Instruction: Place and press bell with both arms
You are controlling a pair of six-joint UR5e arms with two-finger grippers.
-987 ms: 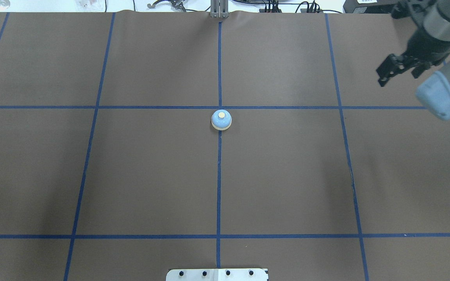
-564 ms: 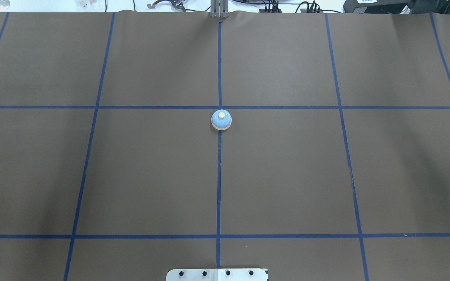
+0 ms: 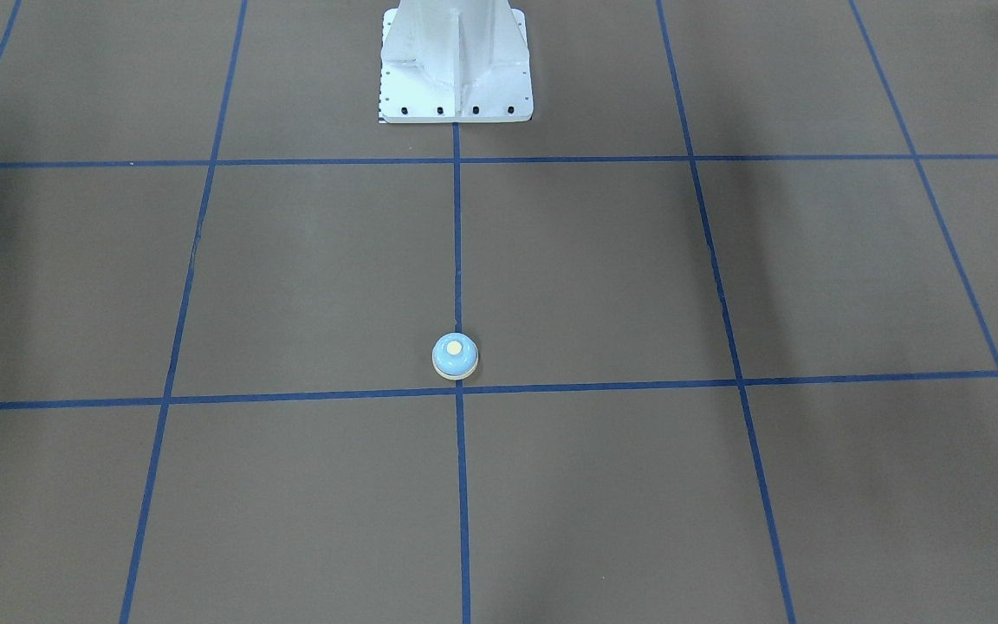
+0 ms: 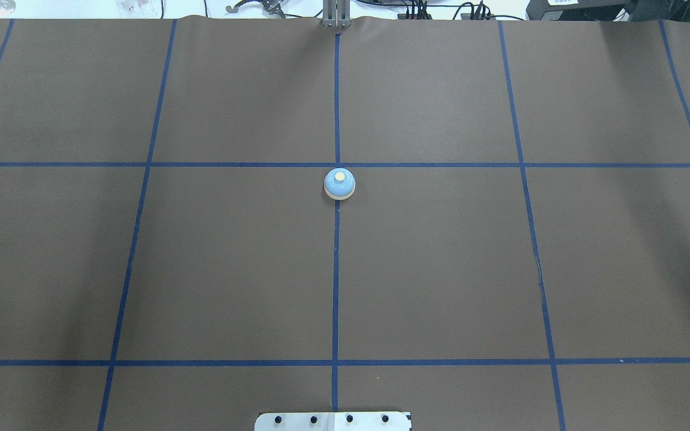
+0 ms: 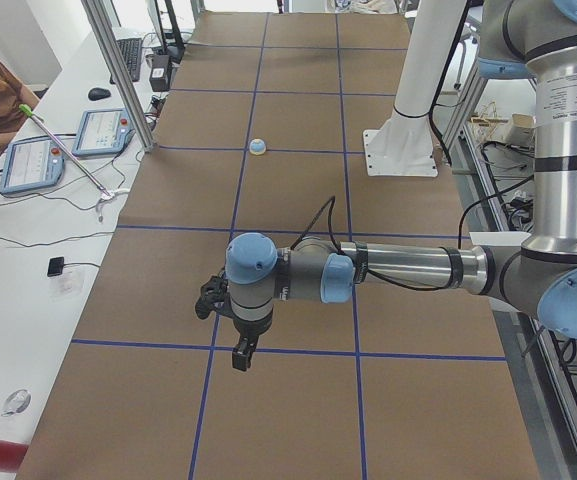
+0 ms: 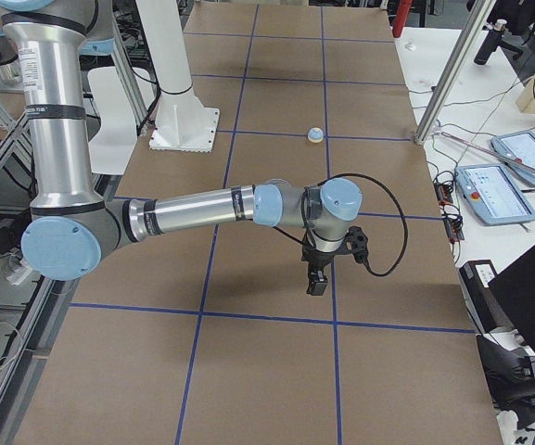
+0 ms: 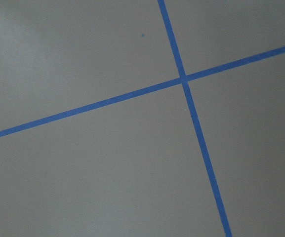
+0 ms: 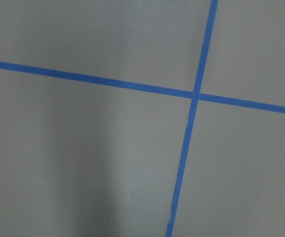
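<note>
1. Bell point(image 4: 339, 183) is sitting upright on table's point(image 4: 441, 269) centre tape line point(image 4: 335, 287).
2. Left gripper point(image 5: 240, 352), right gripper point(image 6: 317, 281) are hanging well apart from it; openings: cannot tell.
3. Pressing seemingly pending: neither gripper over button point(image 4: 339, 176) yet, no sideways shove.

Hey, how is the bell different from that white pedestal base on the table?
The bell is small, round and light blue with a cream button; the white pedestal base is far larger and square-footed, with bolts along its edge. The bell stands mid-table beside a tape crossing; the base stands at the robot's side. Both sit on the centre tape line.
</note>
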